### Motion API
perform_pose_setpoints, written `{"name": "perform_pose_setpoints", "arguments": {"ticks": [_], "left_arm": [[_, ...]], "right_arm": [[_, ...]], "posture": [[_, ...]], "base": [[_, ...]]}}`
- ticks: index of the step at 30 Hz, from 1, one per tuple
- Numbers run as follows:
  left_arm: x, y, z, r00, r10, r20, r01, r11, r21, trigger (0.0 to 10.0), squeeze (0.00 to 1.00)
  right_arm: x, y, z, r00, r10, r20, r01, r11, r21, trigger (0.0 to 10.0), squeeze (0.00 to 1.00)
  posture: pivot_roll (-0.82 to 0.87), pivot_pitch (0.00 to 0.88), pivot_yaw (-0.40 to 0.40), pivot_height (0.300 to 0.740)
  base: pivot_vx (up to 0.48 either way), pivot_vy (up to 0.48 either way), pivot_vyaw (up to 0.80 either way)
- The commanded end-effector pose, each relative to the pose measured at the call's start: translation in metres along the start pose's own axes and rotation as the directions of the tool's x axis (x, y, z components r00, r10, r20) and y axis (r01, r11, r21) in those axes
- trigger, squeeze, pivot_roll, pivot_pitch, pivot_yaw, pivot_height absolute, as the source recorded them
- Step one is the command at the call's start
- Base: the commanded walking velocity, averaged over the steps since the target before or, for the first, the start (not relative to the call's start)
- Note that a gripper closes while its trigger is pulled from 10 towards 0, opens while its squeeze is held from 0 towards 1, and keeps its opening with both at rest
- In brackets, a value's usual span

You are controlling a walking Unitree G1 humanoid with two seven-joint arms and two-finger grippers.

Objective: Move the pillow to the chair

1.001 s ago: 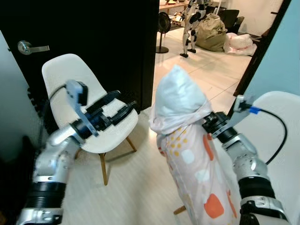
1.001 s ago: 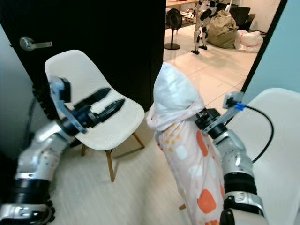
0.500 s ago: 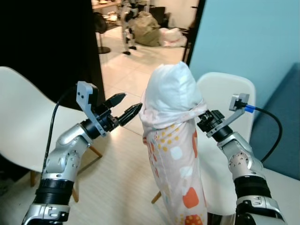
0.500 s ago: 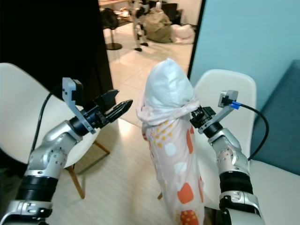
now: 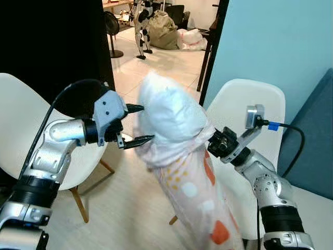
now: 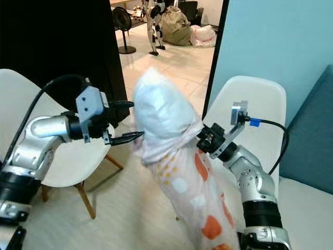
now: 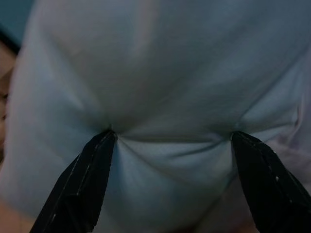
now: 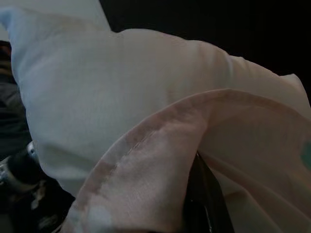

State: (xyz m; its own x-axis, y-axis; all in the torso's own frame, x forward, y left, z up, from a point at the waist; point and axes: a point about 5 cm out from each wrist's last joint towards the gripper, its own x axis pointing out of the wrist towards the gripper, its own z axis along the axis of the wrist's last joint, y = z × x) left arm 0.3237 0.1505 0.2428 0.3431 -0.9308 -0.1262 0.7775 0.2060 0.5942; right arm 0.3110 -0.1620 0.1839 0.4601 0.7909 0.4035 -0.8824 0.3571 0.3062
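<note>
Fingers [image 7: 92, 179] on our left gripper [image 5: 136, 124] are spread wide, tips pushed into the white top of the pillow [image 5: 174, 117] so the fabric dimples at both points. Not clamped on it tho, just pressing in from the side. Our right gripper [image 5: 214, 145] is on the other side of the pillow, buried in the bunched pink edge of the cover where the white insert pokes out. In the right wrist view we see one black finger [image 8: 204, 204] under a fold of cover, so it looks closed on the cloth, but can't see both tips.

Pillow is up in the air between the two arms, leaning w/ its white end tipped toward our left and the dotted cover (orange, yellow, white spots) hanging down to the lower right. It's a bit blurred.

Chair [image 5: 18, 135] on our left is a white shell w/ wooden legs, sitting behind the left arm, in front of a dark door [image 5: 47, 41]. 2nd chair [image 5: 250, 107] is behind the right arm, by the blue wall [image 5: 276, 47]. Pillow isn't on either one.
</note>
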Motion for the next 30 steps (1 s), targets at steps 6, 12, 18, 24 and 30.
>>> {"name": "perform_pose_setpoints", "arguments": {"ticks": [6, 12, 18, 24, 30], "left_arm": [[0.005, -0.022, 0.011, 0.953, -0.304, 0.012, 0.304, 0.952, -0.025, 10.0, 0.0], [-0.002, -0.041, 0.008, 0.915, -0.401, 0.041, 0.403, 0.91, -0.098, 10.0, 0.0], [-0.009, -0.043, 0.001, 0.929, -0.37, 0.012, 0.369, 0.921, -0.123, 10.0, 0.0], [0.005, -0.037, -0.004, 0.981, -0.193, 0.005, 0.193, 0.978, -0.078, 10.0, 0.0], [0.01, -0.018, 0.013, 0.99, -0.05, 0.134, 0.059, 0.996, -0.068, 10.0, 0.0]], "right_arm": [[0.005, 0.007, 0.022, 0.995, 0.06, 0.081, -0.058, 0.998, -0.03, 10.0, 0.0], [0.01, -0.005, 0.043, 0.972, -0.053, 0.228, 0.062, 0.997, -0.037, 10.0, 0.0], [0.012, 0.0, 0.053, 0.959, -0.012, 0.282, 0.018, 1.0, -0.02, 10.0, 0.0], [0.021, 0.029, 0.052, 0.956, 0.206, 0.21, -0.205, 0.978, -0.029, 10.0, 0.0], [0.021, 0.037, 0.047, 0.949, 0.265, 0.171, -0.266, 0.964, -0.02, 10.0, 0.0]], "posture": [[-0.01, 0.0, -0.015, 0.74], [-0.02, 0.0, -0.016, 0.74], [-0.01, 0.0, -0.023, 0.74], [-0.01, 0.0, -0.028, 0.74], [-0.01, 0.0, -0.028, 0.74]], "base": [[0.0, 0.0, 0.0], [0.0, 0.0, 0.0], [0.0, 0.0, 0.0], [0.0, 0.0, 0.0], [0.0, 0.0, 0.0]]}}
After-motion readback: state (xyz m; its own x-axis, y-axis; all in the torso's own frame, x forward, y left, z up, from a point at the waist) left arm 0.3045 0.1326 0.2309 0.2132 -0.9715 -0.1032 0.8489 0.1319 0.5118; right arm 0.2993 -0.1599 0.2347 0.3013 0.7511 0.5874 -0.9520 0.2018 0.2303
